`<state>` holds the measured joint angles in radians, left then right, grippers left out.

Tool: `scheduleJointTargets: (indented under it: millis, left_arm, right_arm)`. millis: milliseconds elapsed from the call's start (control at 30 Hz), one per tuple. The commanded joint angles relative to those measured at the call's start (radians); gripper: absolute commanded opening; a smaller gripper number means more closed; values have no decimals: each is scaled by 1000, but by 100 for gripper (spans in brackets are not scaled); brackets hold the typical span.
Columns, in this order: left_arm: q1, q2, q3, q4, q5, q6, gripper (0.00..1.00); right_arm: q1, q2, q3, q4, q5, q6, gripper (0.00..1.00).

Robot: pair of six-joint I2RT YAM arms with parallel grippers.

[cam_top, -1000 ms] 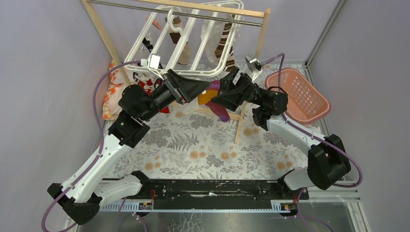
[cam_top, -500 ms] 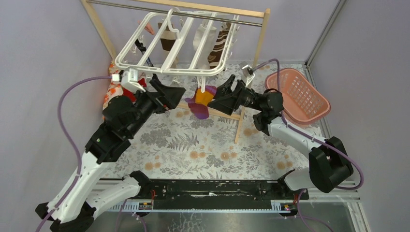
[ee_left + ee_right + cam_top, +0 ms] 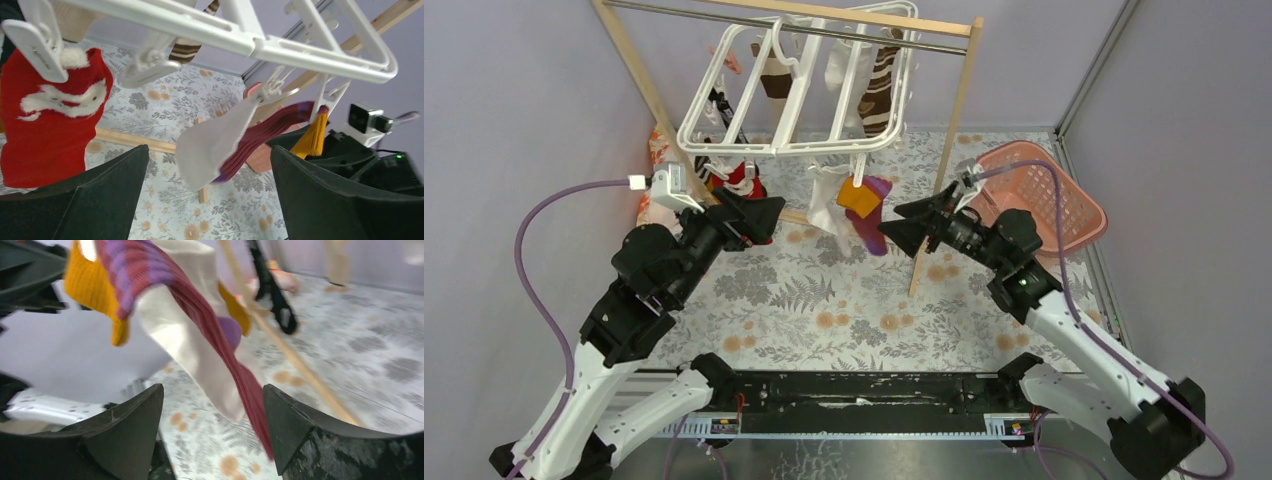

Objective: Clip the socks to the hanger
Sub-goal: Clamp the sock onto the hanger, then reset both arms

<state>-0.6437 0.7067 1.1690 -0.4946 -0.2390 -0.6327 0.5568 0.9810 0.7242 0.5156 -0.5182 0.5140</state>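
**Both tools open and empty below the hanger**

The hanger hangs by its hook from the metal rail of the wooden rack, its white frame tilted in the top view. Several socks hang from it. At the near edge a purple sock with an orange cuff is pinned at the cuff, and a white sock hangs just beside it, on its left. A red sock with white fluffy trim is held by a clip at the near left corner. A brown-and-white striped sock hangs on the far side.

The left tool sits below the near left part of the frame, next to the red sock. Its jaws are spread wide with nothing between them; in the wrist view the socks hang beyond the fingers, not in them. The right tool faces it from the other side, near the purple sock. Its jaws are also wide apart and empty, though its wrist view is blurred — the purple and white socks dangle close in front of it.

The pink basket stands at the right on the floral-covered worktop.
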Motion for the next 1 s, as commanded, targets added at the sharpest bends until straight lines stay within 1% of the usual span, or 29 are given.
scheduleJointTargets:
  millis: [0, 67, 133, 233, 300, 367, 433, 500, 600, 733, 967]
  left_arm:
    - [-1, -63, -59, -4, -10, 55, 99]
    - [0, -91, -101, 2, -21, 62, 99]
    - [-1, -124, -162, 27, -33, 61, 99]
    - [0, -144, -228, 48, -26, 44, 99]
    - [0, -136, -245, 47, -7, 46, 99]
    - [-1, -128, -254, 44, -8, 55, 99]
    - [-1, -121, -260, 38, -23, 63, 99]
    - [0, -98, -255, 7, -39, 67, 99]
    - [0, -48, -242, -50, -63, 64, 99]
    - [-1, -13, -238, -100, -128, 47, 99]
    - [-1, -59, -251, -88, -149, 54, 99]
  right_arm:
    - [2, -97, 55, -366, 307, -217, 78]
    - [3, -80, 103, -460, 375, -269, 74]
    - [3, -52, 148, -552, 483, -298, 70]
    - [-7, -27, 190, -628, 663, -325, 61]
    - [-40, -20, 214, -663, 714, -320, 59]
    - [-109, -19, 229, -683, 690, -295, 57]
    - [-205, -18, 237, -702, 627, -257, 54]
    - [-281, -13, 242, -722, 587, -229, 54]
    - [-346, -5, 235, -745, 558, -211, 54]
    - [-387, -9, 204, -746, 539, -192, 55]
    - [-400, -15, 160, -724, 521, -192, 55]
